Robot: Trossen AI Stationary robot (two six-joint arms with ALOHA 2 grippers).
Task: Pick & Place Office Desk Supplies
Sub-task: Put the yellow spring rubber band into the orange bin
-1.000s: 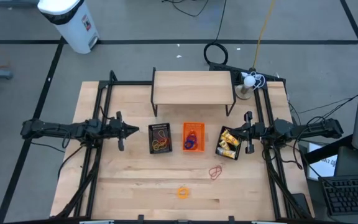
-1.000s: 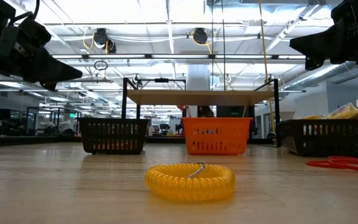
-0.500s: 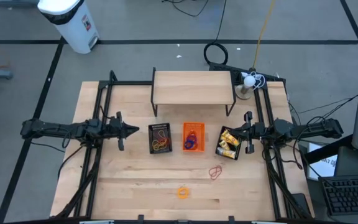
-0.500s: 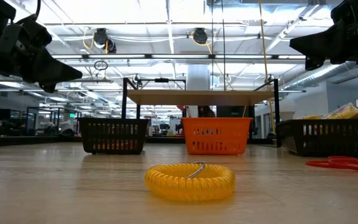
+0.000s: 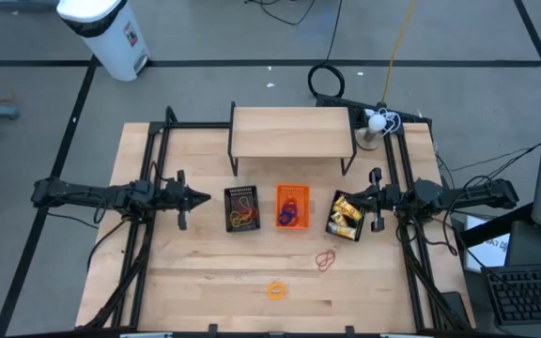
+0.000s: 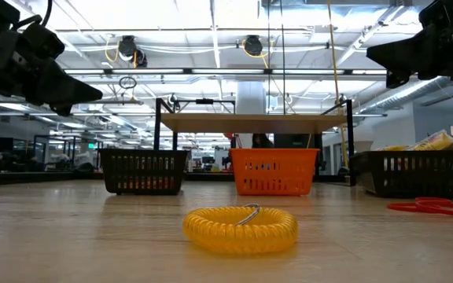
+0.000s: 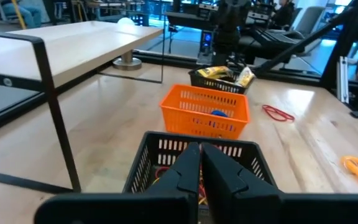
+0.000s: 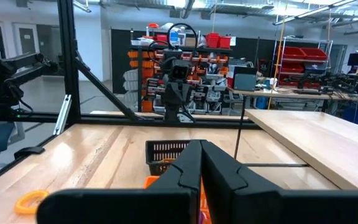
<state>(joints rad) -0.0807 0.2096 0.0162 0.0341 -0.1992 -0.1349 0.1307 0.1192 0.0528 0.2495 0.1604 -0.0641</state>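
Here both arms hang above the table, the left gripper (image 5: pixel 205 196) pinched shut just left of three trays (image 5: pixel 290 206), the right gripper (image 5: pixel 355 196) likewise shut beside them. Well forward on open board lie one yellow coil (image 5: pixel 276 290) and one red band (image 5: pixel 326 260), its length slanting.

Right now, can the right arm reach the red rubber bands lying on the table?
Probably yes: the red rubber bands lie on bare wood, nothing over them, near the shut right gripper, which hangs above the black mesh tray.
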